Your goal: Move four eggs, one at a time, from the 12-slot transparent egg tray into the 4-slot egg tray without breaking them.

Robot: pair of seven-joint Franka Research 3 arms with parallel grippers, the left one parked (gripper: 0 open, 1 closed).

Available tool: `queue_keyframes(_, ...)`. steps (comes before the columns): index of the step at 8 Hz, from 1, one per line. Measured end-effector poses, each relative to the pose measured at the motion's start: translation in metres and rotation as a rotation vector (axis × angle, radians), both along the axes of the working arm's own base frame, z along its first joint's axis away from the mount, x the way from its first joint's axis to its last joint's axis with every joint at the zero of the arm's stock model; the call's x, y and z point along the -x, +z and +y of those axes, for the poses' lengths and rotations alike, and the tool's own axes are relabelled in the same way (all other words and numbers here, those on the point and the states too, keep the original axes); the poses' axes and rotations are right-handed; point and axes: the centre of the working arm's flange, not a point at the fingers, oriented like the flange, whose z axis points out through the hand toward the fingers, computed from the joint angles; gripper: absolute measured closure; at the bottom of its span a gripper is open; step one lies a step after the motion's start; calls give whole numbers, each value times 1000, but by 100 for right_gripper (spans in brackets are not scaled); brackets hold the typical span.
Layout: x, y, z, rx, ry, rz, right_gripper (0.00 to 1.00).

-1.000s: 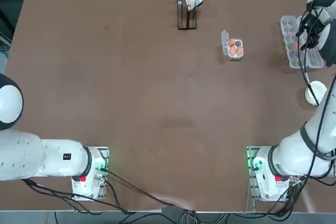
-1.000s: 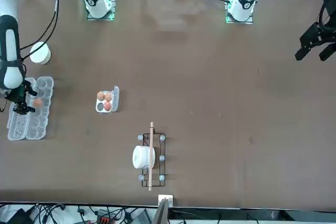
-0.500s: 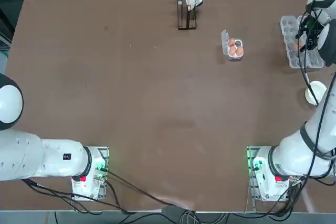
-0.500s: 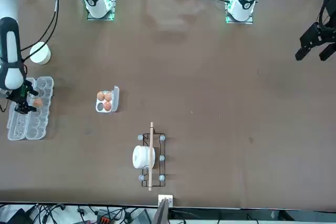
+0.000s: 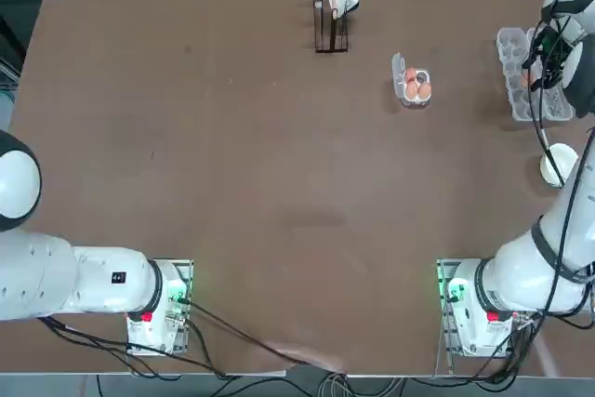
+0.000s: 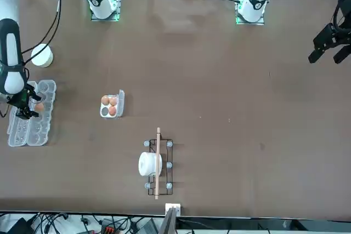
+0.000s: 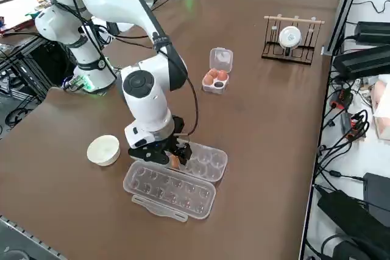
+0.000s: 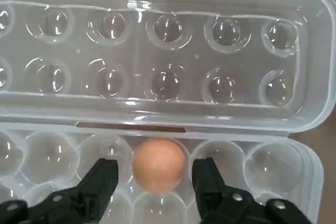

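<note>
The right gripper (image 8: 155, 174) stands open, a finger on either side of the last egg (image 8: 158, 166) in the long tray (image 8: 273, 169), gripping nothing. From the top view's centre, the small tray (image 5: 398, 81) of three eggs (image 5: 412, 90) lies toward two o'clock.

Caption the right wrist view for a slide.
Open right gripper astride the lone egg seen in the long clear egg tray.

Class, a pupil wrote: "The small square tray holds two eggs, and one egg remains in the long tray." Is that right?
The count is wrong: the small square tray holds three eggs, as the right side view shows. One egg does remain in the long tray.
</note>
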Motion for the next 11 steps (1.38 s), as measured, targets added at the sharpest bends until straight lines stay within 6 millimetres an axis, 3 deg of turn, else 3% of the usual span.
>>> queue_keyframes(5,1,-4,0,0,0,6,18)
queue_keyframes(7,0,-3,0,0,1,5,45)
queue_keyframes(11,-4,5,0,-7,11,2,45)
